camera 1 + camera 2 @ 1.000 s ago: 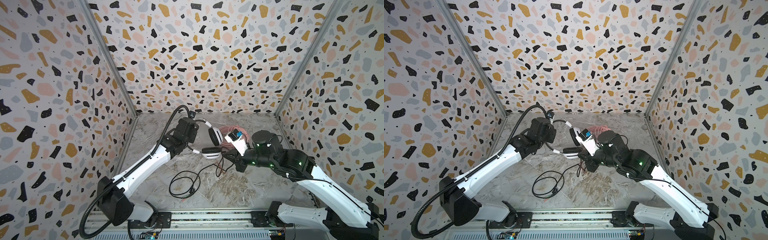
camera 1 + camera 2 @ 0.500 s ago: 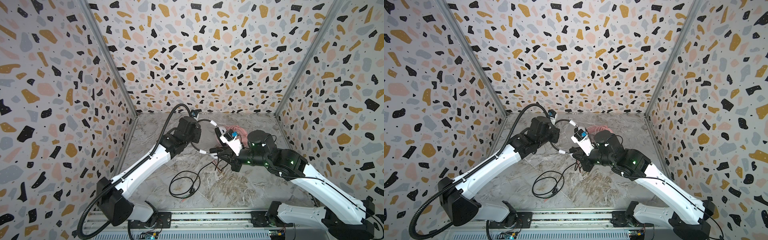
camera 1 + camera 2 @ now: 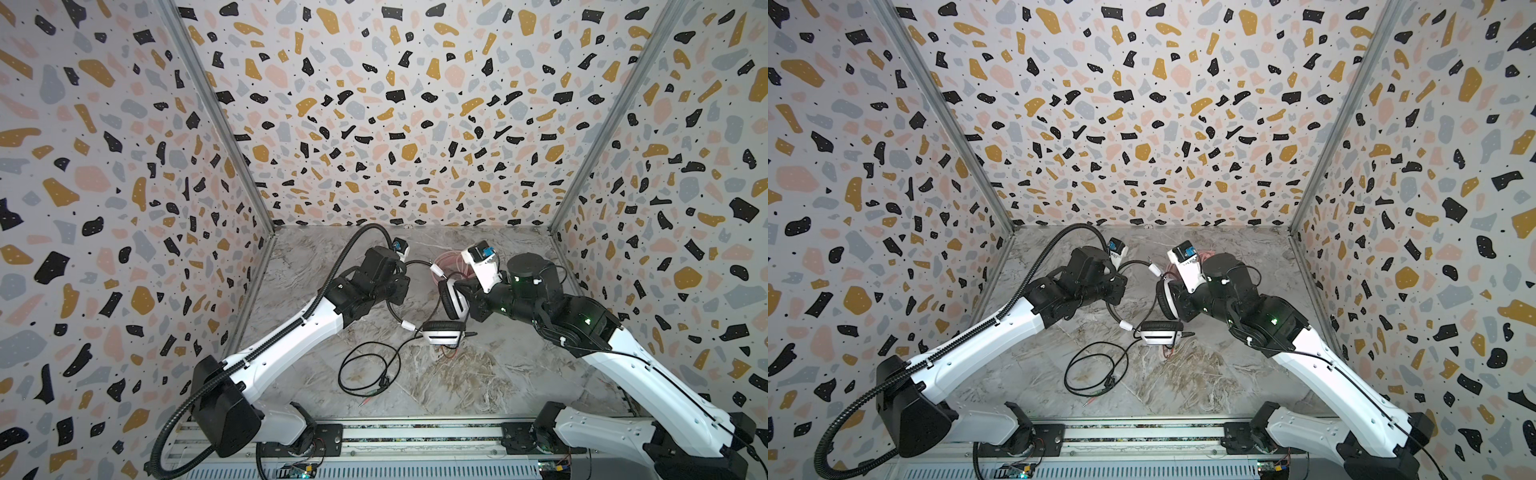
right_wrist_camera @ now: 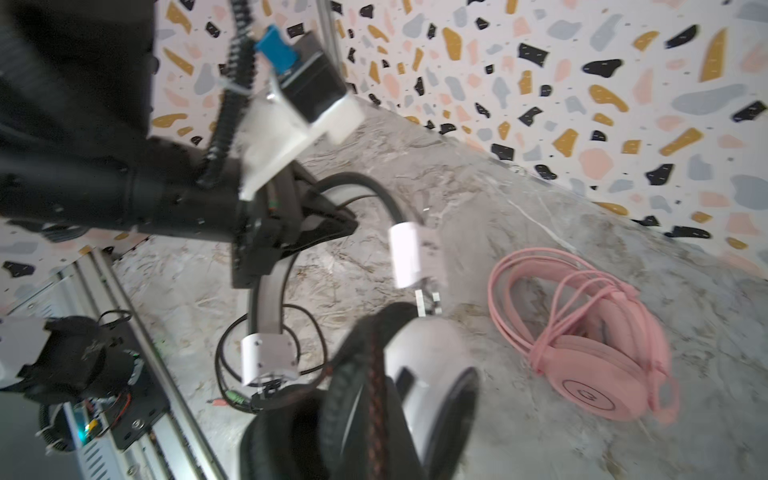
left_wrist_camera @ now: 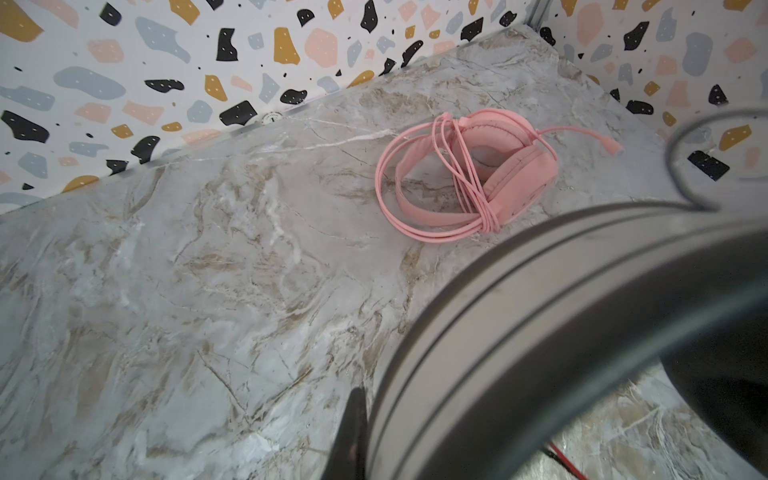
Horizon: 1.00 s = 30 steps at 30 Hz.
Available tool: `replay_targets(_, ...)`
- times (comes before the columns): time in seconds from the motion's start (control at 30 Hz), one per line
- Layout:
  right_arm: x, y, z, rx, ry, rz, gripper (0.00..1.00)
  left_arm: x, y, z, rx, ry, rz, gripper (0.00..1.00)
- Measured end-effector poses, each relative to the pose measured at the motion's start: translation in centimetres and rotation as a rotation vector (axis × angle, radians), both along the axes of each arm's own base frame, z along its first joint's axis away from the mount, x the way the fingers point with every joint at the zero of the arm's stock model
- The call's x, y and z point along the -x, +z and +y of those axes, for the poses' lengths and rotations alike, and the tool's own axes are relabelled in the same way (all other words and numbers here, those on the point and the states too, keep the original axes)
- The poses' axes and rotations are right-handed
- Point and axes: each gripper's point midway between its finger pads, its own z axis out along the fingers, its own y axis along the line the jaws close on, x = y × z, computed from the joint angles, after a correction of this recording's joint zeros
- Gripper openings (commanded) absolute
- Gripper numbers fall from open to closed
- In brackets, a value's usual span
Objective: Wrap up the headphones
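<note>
Terrazzo-print walls (image 3: 374, 124) on three sides; marble-look table (image 3: 478, 374); front rail (image 3: 395, 434).

Item 1. Pink headset (image 5: 511, 174): flat at the back of the table, its own pink cable wound round it, untouched by either arm.

Item 2. White-and-black headset (image 3: 442, 334): mid-table, between the arms, headband (image 4: 268, 299) arching toward the left arm, upper ear cup (image 3: 452, 300) above lower ear cup (image 3: 1158, 332).

Left end effector (image 4: 270, 249): clenched on the headband.

Right end effector (image 3: 465, 293): jaws closed tight against the upper ear cup; what they pinch is the black cable.

Item 3. Black cable (image 3: 340, 374): partly wound, passing around the ear cups, the rest in a loose loop on the table.

Bearing: the loop lies rail-ward of both end effectors, well apart from each and a little toward the left arm's side.

Judgement: winding already under way on item 2. With the left anchoring the band, the right is carrying the cable around the ear cups.
</note>
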Motion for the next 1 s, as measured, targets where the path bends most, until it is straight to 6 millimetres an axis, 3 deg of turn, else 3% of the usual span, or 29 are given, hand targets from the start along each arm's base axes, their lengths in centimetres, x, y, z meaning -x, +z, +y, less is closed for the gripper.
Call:
replay_targets(0.2, -1.4, 0.7, -3.1, -0.01, -0.086, -0.022, 0.0, 1.4, 0.4, -0.2, 0.039, -0.052, 0.007, 0.0)
replay_targets(0.37, -1.9, -1.0, -4.2, 0.01, -0.102, 0.01, 0.0, 2.1, 1.6, -0.1, 0.067, -0.074, -0.009, 0.0)
replay_targets(0.63, -2.4, -4.1, -5.0, 0.03, -0.109, 0.083, 0.01, 3.5, 3.4, -0.8, 0.13, -0.154, -0.036, 0.0)
replay_targets(0.9, -3.5, -5.8, -5.0, -0.005, -0.109, 0.13, 0.02, 4.8, 4.9, -1.1, 0.177, -0.22, -0.067, 0.0)
replay_targets(1.0, -3.7, -7.5, -4.3, -0.018, -0.079, 0.167, 0.1, 4.7, 5.1, -1.2, 0.184, -0.223, -0.074, 0.0)
